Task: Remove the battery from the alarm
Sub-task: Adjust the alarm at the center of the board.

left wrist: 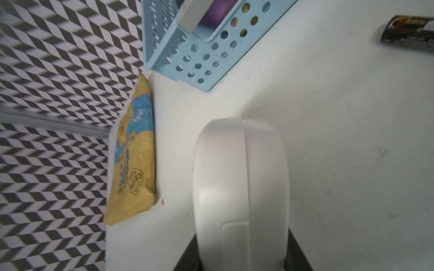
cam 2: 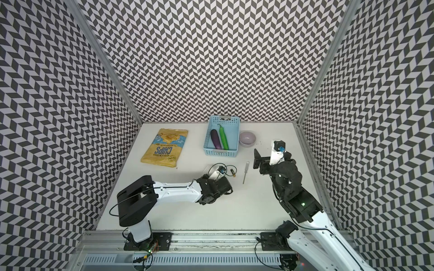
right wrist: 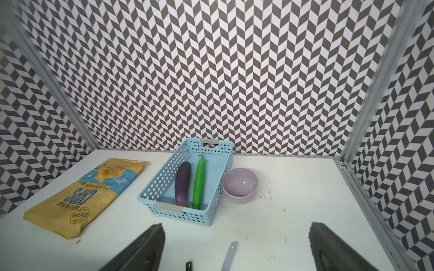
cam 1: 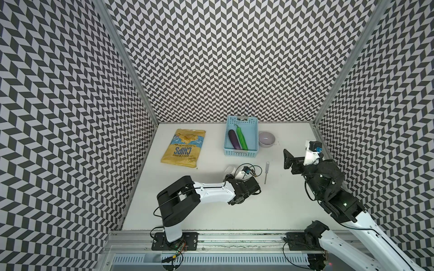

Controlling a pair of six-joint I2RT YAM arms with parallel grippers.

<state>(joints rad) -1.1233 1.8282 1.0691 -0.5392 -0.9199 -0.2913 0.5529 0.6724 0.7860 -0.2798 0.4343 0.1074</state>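
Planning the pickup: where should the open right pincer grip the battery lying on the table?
Mid-barrel, from straight above, jaws across its round sides. The battery lies flat, free between the alarm and the screwdriver, so both long sides look reachable.

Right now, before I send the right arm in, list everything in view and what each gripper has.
alarm: 1, white, held in the left gripper, mid-table
battery: 1, black with copper end, loose on the table between alarm and screwdriver
screwdriver: 1, metal shaft with clear handle, lying right of the battery
chips bag: 1, yellow and blue, flat, back left
basket: 1, light blue, perforated, back centre
eggplant: 1, purple, in the basket
green pepper: 1, green, in the basket beside the eggplant
bowl: 1, lilac, just right of the basket
table: 1, white
left gripper: 1, black, shut on the alarm
right gripper: 1, black, open, empty, raised at right
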